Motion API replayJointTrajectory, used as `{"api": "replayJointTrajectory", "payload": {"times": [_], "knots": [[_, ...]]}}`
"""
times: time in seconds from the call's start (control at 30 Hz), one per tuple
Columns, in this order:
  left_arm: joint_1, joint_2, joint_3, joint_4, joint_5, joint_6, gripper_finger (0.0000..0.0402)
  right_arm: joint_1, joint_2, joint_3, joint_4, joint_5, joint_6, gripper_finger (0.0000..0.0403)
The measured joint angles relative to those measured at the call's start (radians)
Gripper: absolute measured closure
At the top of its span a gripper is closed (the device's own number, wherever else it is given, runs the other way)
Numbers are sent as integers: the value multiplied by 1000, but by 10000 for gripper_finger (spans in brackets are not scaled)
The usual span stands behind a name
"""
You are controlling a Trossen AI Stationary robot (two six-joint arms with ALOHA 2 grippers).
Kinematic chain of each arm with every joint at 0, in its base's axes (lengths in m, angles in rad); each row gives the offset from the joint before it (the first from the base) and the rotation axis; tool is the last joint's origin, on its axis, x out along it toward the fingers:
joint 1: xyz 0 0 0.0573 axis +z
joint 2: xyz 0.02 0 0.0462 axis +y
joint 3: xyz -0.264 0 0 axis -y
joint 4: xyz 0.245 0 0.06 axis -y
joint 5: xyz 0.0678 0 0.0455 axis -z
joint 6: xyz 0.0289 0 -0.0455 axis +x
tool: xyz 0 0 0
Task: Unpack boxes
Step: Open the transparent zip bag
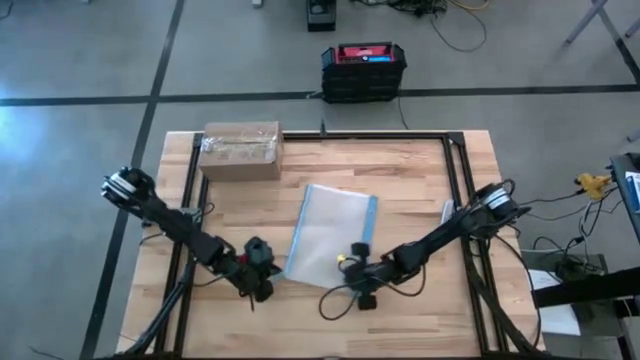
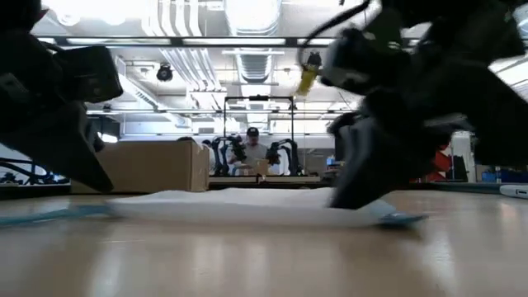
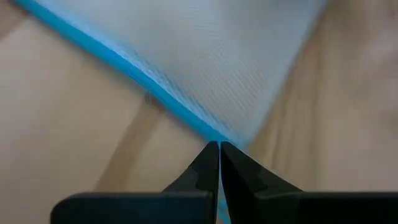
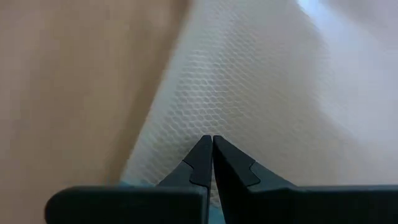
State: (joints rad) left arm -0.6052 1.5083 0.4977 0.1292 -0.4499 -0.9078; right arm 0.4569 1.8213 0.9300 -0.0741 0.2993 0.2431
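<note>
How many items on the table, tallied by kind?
Cardboard box: 1
Clear pouch with blue edge: 1
Small whitish object: 1
Total: 3, all on the wooden table. The black-and-red case is on the floor, not counted.

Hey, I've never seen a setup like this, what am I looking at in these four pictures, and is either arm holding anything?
Two dark robot arms work at a wooden table. One camera looks straight down, one sits at tabletop height, and one rides on each wrist. On the table lie a brown cardboard box and a flat clear plastic pouch with a blue edge. The left hand is shut at the pouch's blue-edged corner; the right hand is shut at its near edge. Whether either truly pinches it is unclear.
</note>
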Motion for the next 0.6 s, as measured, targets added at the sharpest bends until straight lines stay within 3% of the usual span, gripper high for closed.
{"api": "replayJointTrajectory", "payload": {"times": [0.13,0.2,0.37,0.47,0.6], "knots": [[8,94,46,-9,2,22,402,14,-109,-10,-350,148,73,403],[12,121,70,-7,-22,51,401,16,-171,-12,-383,179,91,403],[36,214,160,25,-135,165,386,34,-261,-54,-149,163,33,403],[45,274,219,100,-130,251,365,32,-247,-95,25,159,-36,395],[52,348,299,121,-72,308,329,12,-159,-111,236,89,-89,351]]}}
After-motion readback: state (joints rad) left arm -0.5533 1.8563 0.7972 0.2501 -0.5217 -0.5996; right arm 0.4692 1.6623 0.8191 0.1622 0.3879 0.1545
